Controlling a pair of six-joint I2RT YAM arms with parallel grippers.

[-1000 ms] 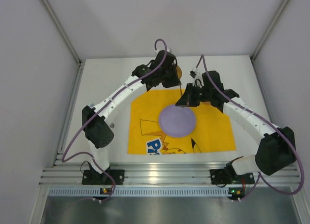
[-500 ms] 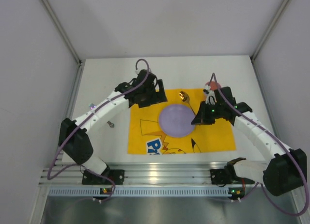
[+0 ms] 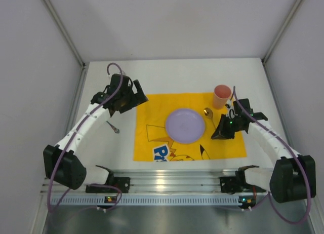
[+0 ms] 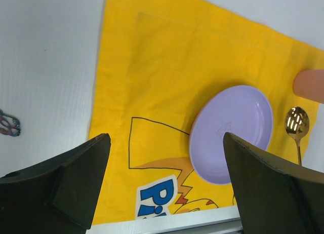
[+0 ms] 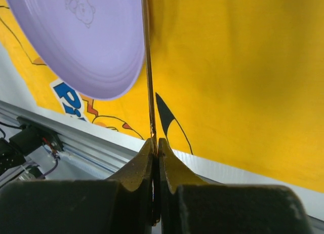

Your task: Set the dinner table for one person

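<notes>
On the white dinner table (image 3: 167, 74) lies a yellow cartoon mat (image 3: 152, 115) with a purple plate (image 3: 185, 125) at its middle. A pink cup (image 3: 221, 96) stands upright at the mat's far right corner. My right gripper (image 3: 217, 135) is shut on the thin handle of a gold spoon (image 3: 208, 112). The spoon's bowl points away, just right of the plate. In the right wrist view the spoon handle (image 5: 148, 67) runs from the right gripper (image 5: 157, 143) past the plate (image 5: 81, 36). My left gripper (image 3: 137, 101) is open and empty over the mat's far left corner; its fingers (image 4: 76, 183) stand wide apart.
A small metal utensil (image 3: 113, 126) lies on the bare table left of the mat and shows as an iridescent tip (image 4: 9, 125) in the left wrist view. A ribbed aluminium rail (image 3: 172, 181) runs along the near edge. Grey walls enclose the table on three sides.
My left gripper has opened and drawn back to the left, from the far middle to the mat's left corner. My right gripper has carried the spoon rightward and nearer. The cup now stands uncovered.
</notes>
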